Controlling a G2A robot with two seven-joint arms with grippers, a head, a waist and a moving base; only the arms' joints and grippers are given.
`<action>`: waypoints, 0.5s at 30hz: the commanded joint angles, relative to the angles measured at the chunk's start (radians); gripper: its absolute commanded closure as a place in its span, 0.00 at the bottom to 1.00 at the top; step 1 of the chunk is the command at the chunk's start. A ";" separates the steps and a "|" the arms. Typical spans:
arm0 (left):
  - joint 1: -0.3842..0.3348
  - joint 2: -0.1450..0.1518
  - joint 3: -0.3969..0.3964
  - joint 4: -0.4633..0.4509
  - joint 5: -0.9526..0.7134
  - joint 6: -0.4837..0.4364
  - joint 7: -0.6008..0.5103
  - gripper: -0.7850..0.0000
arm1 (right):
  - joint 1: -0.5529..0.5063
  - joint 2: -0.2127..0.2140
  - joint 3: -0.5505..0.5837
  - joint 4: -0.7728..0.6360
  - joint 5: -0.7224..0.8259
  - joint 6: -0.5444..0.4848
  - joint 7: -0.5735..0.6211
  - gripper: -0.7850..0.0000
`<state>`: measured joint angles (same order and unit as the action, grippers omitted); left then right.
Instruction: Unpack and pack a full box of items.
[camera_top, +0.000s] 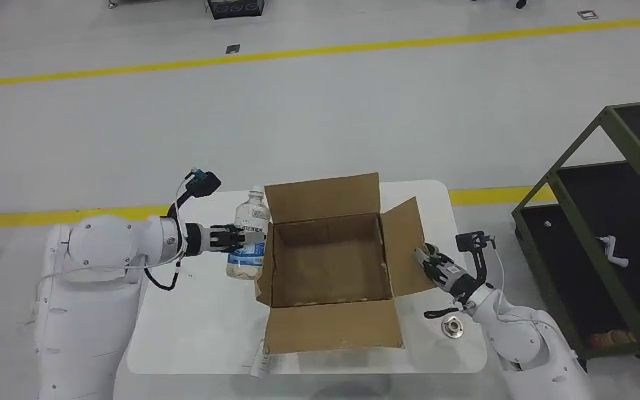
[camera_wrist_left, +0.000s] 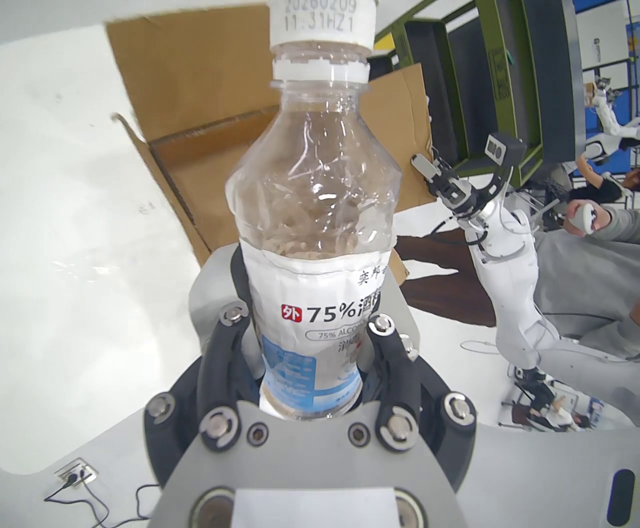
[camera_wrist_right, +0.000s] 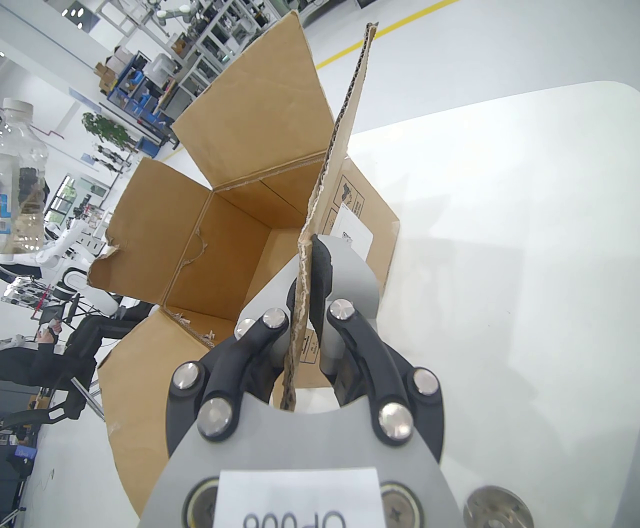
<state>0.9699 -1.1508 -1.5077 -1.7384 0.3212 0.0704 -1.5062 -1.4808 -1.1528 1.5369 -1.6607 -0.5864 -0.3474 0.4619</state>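
Gripping the clear bottle (camera_wrist_left: 315, 200) w/ my L pincer (camera_wrist_left: 307, 320) round its labelled lower half, just beside the open box (camera_top: 325, 195) over the counter (camera_top: 190, 330), R pincer (camera_wrist_right: 310, 285) clamped on a side flap (camera_wrist_right: 345, 115), I'd judge it's thin, slick plastic that dents, so squeeze firm, not hard.

Top view looks down on the bench (camera_top: 190, 320); the 2 wrist views, at close range, face the shared cardboard box (camera_top: 330, 262).

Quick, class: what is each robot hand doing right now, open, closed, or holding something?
Left hand: closed on the clear bottle.
Right hand: closed on the box flap.
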 joint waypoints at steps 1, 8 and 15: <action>-0.001 0.000 0.001 0.001 -0.001 0.001 0.000 1.00 | 0.000 0.001 0.000 0.000 0.000 -0.001 -0.001 1.00; -0.001 0.000 0.001 0.001 -0.001 0.001 0.000 1.00 | 0.002 0.005 0.009 0.011 0.003 -0.009 -0.004 1.00; 0.019 0.000 -0.003 0.017 -0.065 -0.005 0.041 1.00 | 0.012 0.007 -0.002 0.024 0.003 -0.014 0.005 1.00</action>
<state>0.9853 -1.1518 -1.5096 -1.7235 0.2822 0.0726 -1.4796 -1.4714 -1.1459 1.5374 -1.6376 -0.5826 -0.3608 0.4655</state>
